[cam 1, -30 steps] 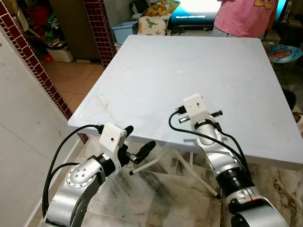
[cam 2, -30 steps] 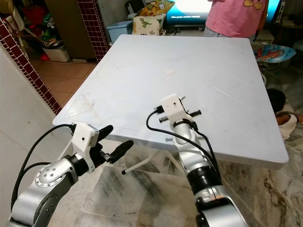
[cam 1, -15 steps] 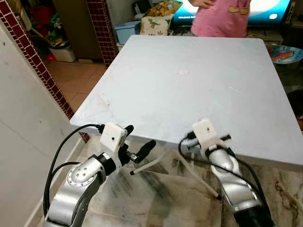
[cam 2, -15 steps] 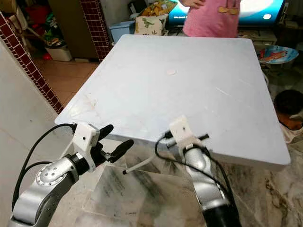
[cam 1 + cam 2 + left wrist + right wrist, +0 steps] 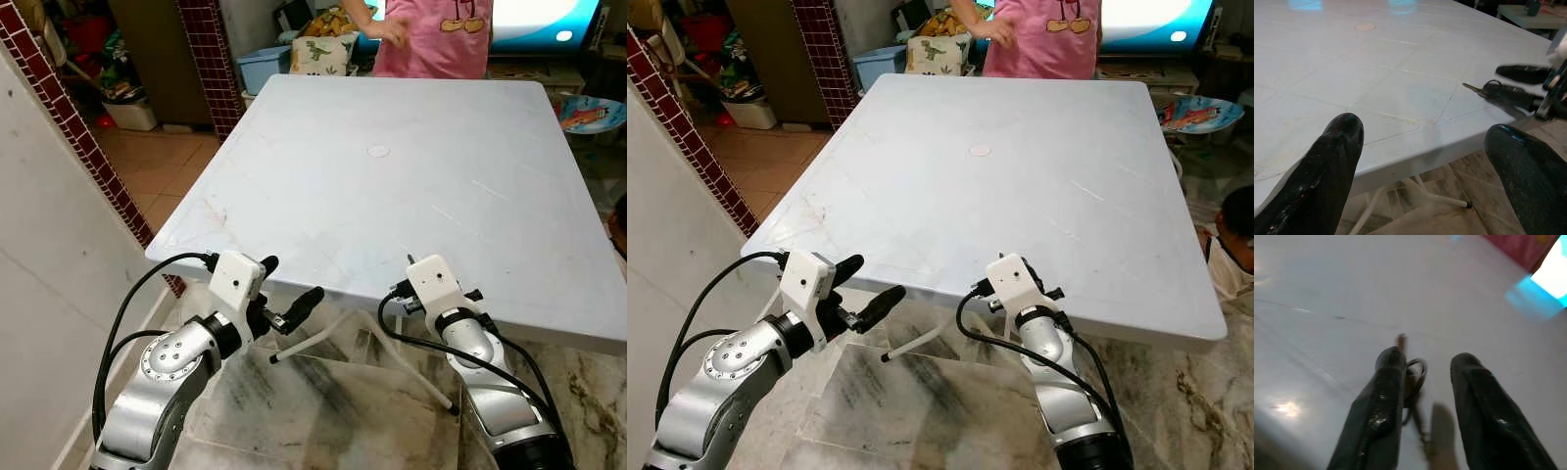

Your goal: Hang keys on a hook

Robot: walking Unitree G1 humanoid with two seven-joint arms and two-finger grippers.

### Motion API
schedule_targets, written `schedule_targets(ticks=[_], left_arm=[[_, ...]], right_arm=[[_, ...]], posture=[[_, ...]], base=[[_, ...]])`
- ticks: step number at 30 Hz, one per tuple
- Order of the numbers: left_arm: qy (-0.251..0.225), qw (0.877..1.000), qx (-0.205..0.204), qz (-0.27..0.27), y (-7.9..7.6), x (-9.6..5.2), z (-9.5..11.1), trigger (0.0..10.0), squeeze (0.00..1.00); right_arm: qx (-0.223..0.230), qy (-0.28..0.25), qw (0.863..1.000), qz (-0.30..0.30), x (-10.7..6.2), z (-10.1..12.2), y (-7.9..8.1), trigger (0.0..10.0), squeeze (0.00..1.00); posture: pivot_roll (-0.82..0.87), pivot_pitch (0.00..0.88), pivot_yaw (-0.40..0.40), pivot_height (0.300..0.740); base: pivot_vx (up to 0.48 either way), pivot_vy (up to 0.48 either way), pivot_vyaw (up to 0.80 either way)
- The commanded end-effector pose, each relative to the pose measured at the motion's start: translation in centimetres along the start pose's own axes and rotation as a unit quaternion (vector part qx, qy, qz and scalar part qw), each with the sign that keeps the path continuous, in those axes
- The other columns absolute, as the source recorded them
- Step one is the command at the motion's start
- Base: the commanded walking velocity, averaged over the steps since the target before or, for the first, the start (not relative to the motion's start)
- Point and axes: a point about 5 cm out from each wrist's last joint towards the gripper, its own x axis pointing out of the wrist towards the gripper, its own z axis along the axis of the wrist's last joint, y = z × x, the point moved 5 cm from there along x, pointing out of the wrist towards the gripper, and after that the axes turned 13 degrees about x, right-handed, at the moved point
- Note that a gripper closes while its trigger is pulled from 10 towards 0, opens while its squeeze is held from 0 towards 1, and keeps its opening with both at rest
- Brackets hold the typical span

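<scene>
My right hand (image 5: 1422,382) sits at the near edge of the tabletop (image 5: 392,117), wrist raised, with its two black fingers (image 5: 1378,406) pointing forward over the surface. The fingers stand slightly apart. The keys (image 5: 1411,377) lie on the tabletop between them, the ring against the inner face of one finger; I cannot tell whether they are gripped or only rest there. From my left wrist camera the keys (image 5: 1484,89) show as a key tip and ring lying just inside the tabletop edge, at the tip of the right hand's lower finger.

My left hand (image 5: 284,294) is held a little above the height of the tabletop, at its near edge toward the left, forearm bent, fingers (image 5: 1334,156) spread wide apart and holding nothing. It points toward the right hand, well apart from the keys.

Ahead of both hands the tabletop runs flat to its far edge, bare apart from a small round mark (image 5: 378,151) well ahead of the right hand. A person in a pink shirt (image 5: 431,34) stands at that far edge. A white wall (image 5: 49,255) rises close beside my left arm. White table legs (image 5: 323,338) cross beneath the tabletop over the marble floor (image 5: 323,411), between the two hands.
</scene>
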Motion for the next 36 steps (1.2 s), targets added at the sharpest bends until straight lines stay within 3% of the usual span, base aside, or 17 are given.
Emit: schedule_targets(ticks=[1,6,11,19,27,29,30,31,33,34,36], left_arm=[[0.003,1.000,0.007,0.008,0.5,-0.3,-0.1,10.0,0.00],[0.003,1.000,0.007,0.009,0.5,-0.3,-0.1,10.0,0.00],[0.002,1.000,0.007,0.010,0.6,-0.3,-0.1,10.0,0.00],[0.001,1.000,0.006,0.010,0.6,-0.3,-0.1,10.0,0.00],[0.000,1.000,0.005,0.008,0.5,-0.2,-0.1,10.0,0.00],[0.000,1.000,0.005,0.005,0.4,-0.2,-0.1,10.0,0.00],[0.000,1.000,0.005,0.004,0.3,-0.2,-0.1,10.0,0.00],[0.000,1.000,0.005,0.004,0.3,-0.2,-0.1,10.0,0.00],[-0.001,1.000,0.005,0.004,0.3,-0.2,0.0,10.0,0.00],[-0.001,1.000,0.006,0.004,0.4,-0.2,0.0,10.0,0.00],[-0.001,1.000,0.006,0.006,0.5,-0.2,-0.1,10.0,0.00]], right_arm=[[-0.006,-0.020,1.000,-0.006,-0.3,1.3,-0.2,10.0,1.00],[-0.011,-0.033,0.999,-0.009,-0.3,2.0,-0.3,10.0,1.00],[0.025,-0.038,0.999,0.001,-0.8,2.6,0.5,10.0,1.00],[0.031,-0.037,0.999,0.013,-2.0,2.7,1.1,10.0,1.00],[0.060,0.005,0.998,0.002,-3.3,1.2,0.8,10.0,1.00],[0.087,0.026,0.996,0.002,-3.6,0.3,0.9,10.0,1.00],[0.097,0.032,0.995,0.000,-3.6,0.0,0.8,10.0,0.92],[0.099,0.033,0.995,0.000,-3.6,-0.1,0.8,10.0,0.92],[0.120,0.046,0.992,-0.001,-3.4,-0.5,0.8,10.0,0.07],[0.123,0.049,0.991,-0.001,-3.4,-0.6,0.8,10.0,0.00],[0.130,0.053,0.990,0.005,-3.2,-0.8,0.9,10.0,0.00]], posture=[[0.05,0.032,0.114,0.740],[0.05,0.034,0.114,0.740],[0.05,0.035,0.111,0.740],[0.05,0.035,0.111,0.740],[0.04,0.036,0.111,0.740],[0.04,0.029,0.111,0.740],[0.04,0.029,0.111,0.740],[0.04,0.029,0.111,0.740],[0.04,0.029,0.111,0.740],[0.04,0.029,0.111,0.740],[0.04,0.023,0.108,0.740]], base=[[0.000,0.000,0.00],[0.000,0.000,0.00],[0.000,0.000,0.00],[0.000,0.000,0.00],[0.000,0.000,0.00],[0.000,0.000,0.00],[0.000,0.000,0.00],[0.000,0.000,0.00],[0.000,0.000,0.00],[0.000,0.000,0.00],[0.000,0.000,0.00]])
